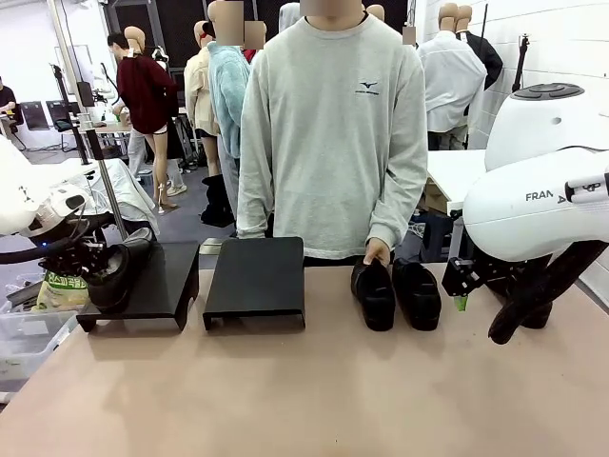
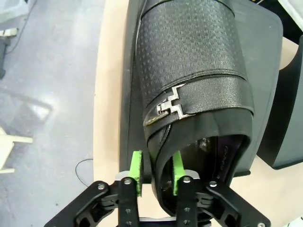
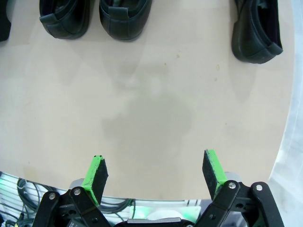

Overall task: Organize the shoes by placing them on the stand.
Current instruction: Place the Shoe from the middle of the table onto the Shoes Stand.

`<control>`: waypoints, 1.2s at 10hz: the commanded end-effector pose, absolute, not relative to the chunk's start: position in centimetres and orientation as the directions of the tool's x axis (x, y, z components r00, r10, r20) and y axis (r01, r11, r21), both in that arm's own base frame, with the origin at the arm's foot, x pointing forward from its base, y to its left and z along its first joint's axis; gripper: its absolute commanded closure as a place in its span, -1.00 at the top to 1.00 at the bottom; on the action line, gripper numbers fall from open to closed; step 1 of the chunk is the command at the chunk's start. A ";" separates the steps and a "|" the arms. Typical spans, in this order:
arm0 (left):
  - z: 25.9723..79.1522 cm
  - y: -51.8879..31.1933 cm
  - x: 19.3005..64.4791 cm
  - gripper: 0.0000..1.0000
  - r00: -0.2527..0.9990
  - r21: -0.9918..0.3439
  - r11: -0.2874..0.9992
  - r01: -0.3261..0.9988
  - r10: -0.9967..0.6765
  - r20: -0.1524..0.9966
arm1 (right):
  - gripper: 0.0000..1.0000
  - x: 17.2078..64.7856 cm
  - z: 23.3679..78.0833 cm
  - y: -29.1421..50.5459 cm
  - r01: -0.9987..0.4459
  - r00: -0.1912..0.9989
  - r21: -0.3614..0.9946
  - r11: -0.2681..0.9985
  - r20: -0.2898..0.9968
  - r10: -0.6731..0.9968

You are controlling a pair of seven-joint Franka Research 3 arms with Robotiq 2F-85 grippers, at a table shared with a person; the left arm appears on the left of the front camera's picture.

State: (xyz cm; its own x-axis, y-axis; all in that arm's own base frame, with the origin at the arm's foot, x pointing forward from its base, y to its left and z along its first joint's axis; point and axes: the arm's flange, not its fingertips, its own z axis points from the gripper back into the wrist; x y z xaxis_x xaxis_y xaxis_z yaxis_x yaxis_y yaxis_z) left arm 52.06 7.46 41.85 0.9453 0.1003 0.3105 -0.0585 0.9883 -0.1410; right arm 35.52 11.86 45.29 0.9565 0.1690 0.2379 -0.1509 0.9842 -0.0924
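Setting a shoe point(image 2: 189, 71) on the stand point(image 2: 262, 71), left fingers point(image 2: 137, 171) at its heel.

Straddling the heel rim, one pad outside and one inside the opening; pinching or slack, impossible to tell. Lying lengthwise just ahead of those fingers, toe pointing away, sole resting on the stand. Spreading fully and backing straight off, ideally, without dragging the heel toward the near edge. Hovering over bare table point(image 3: 151, 109) with the right fingers point(image 3: 97, 176) spread wide, three more shoes point(image 3: 124, 16) sitting beyond their tips, well apart from them.
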 end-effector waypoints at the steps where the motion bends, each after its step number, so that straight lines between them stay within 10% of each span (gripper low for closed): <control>1: 42.2 7.7 52.6 0.90 0.950 -0.112 0.991 -0.074 0.105 0.293 | 1.00 35.5 45.2 12.0 -0.139 0.959 -0.086 0.987 0.237 0.156; 12: 47.1 6.2 48.7 1.00 0.916 -0.081 0.997 -0.012 0.044 0.400 | 1.00 35.5 45.2 12.0 -0.139 0.959 -0.086 0.987 0.237 0.156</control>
